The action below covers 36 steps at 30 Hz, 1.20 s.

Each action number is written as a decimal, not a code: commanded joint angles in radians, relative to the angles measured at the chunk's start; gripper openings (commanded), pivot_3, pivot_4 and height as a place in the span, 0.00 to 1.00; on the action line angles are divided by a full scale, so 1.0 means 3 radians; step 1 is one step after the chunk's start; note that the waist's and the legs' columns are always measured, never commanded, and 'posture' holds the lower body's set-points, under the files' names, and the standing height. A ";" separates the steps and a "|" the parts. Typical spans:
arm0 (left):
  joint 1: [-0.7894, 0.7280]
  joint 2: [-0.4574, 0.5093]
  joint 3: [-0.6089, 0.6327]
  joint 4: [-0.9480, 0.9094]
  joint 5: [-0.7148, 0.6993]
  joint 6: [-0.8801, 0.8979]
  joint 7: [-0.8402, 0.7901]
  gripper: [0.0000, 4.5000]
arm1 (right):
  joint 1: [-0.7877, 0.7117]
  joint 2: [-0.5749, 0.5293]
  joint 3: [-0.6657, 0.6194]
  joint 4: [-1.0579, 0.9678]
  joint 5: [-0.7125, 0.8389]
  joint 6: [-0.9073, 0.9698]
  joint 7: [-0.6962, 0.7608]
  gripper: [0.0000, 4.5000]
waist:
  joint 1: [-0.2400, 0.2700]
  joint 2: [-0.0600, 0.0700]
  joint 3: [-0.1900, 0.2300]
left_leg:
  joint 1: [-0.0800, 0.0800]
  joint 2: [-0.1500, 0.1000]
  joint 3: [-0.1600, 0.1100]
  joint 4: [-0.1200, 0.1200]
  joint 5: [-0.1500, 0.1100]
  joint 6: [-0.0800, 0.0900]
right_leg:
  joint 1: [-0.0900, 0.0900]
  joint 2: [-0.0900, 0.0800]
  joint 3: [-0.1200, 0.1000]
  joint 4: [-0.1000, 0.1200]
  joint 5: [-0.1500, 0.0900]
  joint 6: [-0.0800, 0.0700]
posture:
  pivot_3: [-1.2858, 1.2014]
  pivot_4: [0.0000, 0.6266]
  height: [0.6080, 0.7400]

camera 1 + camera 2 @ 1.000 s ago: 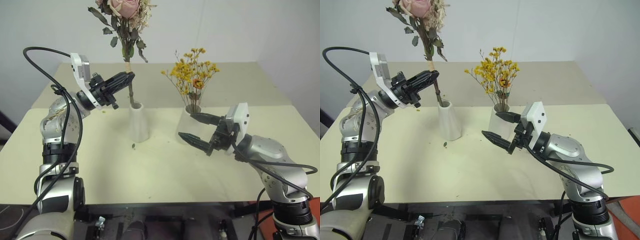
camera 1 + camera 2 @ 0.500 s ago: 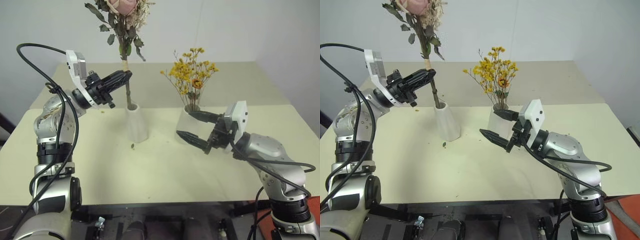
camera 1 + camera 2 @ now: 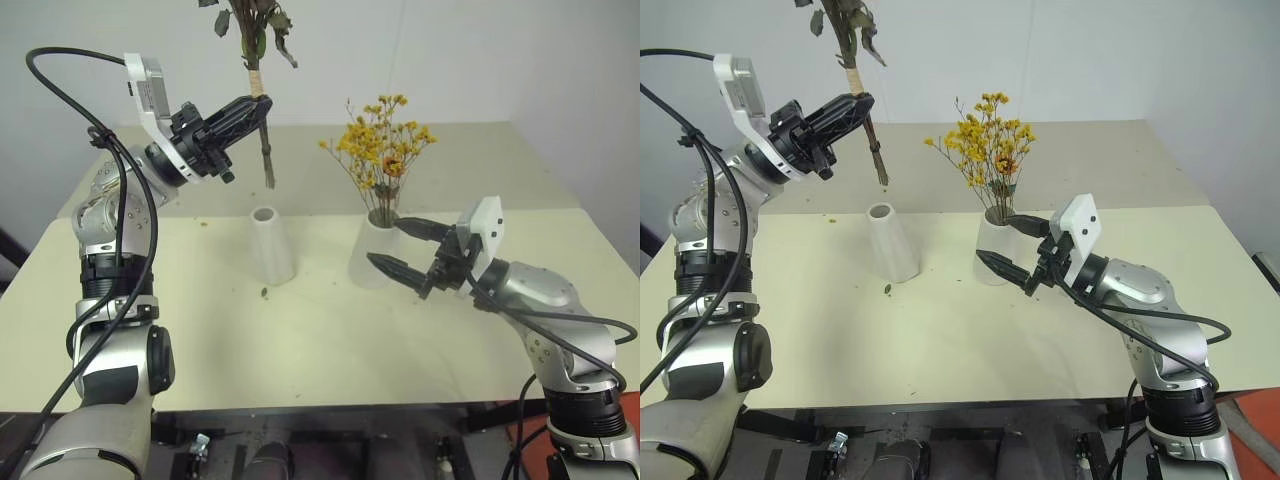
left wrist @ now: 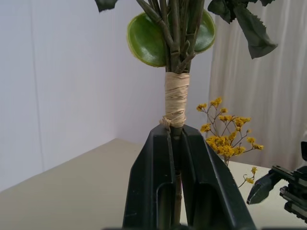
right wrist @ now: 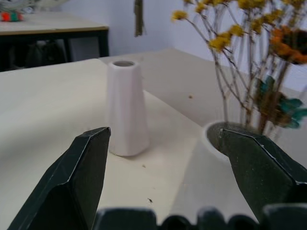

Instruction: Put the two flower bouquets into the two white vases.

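Gripping rose bouquet (image 3: 262, 120) stem, left claw (image 3: 262, 105); blooms cropped; right claw (image 3: 402, 248) open.

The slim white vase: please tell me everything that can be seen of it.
The slim white vase is plain, matte and tapered, wider at its base than at its small round mouth; it looks like ceramic. It stands upright on the table, left of the stouter vase and apart from it. Its mouth is open and nothing is in it: the stem end of the rose bouquet, held by the left gripper, hangs in the air above and slightly behind it. Nothing but the table touches it.
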 commanded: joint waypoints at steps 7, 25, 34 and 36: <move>-0.0401 0.0187 -0.0004 0.0679 0.0168 -0.0277 -0.0589 0.00 | 0.0007 -0.0099 -0.0220 0.0022 -0.0030 -0.0240 0.0067 0.96 | 0.0003 -0.0002 0.0001 | -0.0002 0.0000 0.0000 0.0000 0.0000 0.0000 | 0.0000 0.0000 -0.0001 -0.0001 0.0000 0.0000 | 0.52 0.24 1.00; -0.0725 0.0435 0.0054 0.1602 0.0400 -0.0378 -0.1509 0.00 | 0.0093 -0.0124 -0.0179 -0.0130 0.0018 -0.0180 0.0106 0.96 | -0.0001 -0.0002 0.0002 | -0.0005 0.0000 -0.0001 0.0000 0.0000 0.0000 | -0.0002 0.0001 -0.0002 0.0000 -0.0001 0.0002 | 0.52 0.24 1.00; -0.0755 0.0376 0.0138 0.1629 0.0393 -0.0413 -0.1493 0.00 | 0.0097 -0.0087 -0.0112 -0.0268 0.0072 -0.0107 0.0055 0.96 | -0.0005 -0.0003 0.0002 | -0.0005 0.0000 -0.0001 0.0000 0.0000 0.0001 | -0.0003 0.0001 -0.0002 0.0001 -0.0001 0.0002 | 0.52 0.24 1.00; -0.0756 0.0381 0.0149 0.1604 0.0383 -0.0403 -0.1497 0.00 | 0.0091 -0.0075 -0.0095 -0.0256 0.0075 -0.0118 0.0054 0.96 | -0.0004 -0.0003 0.0002 | -0.0006 0.0000 -0.0001 0.0000 0.0000 0.0001 | -0.0003 0.0001 -0.0002 0.0001 -0.0001 0.0002 | 0.52 0.24 1.00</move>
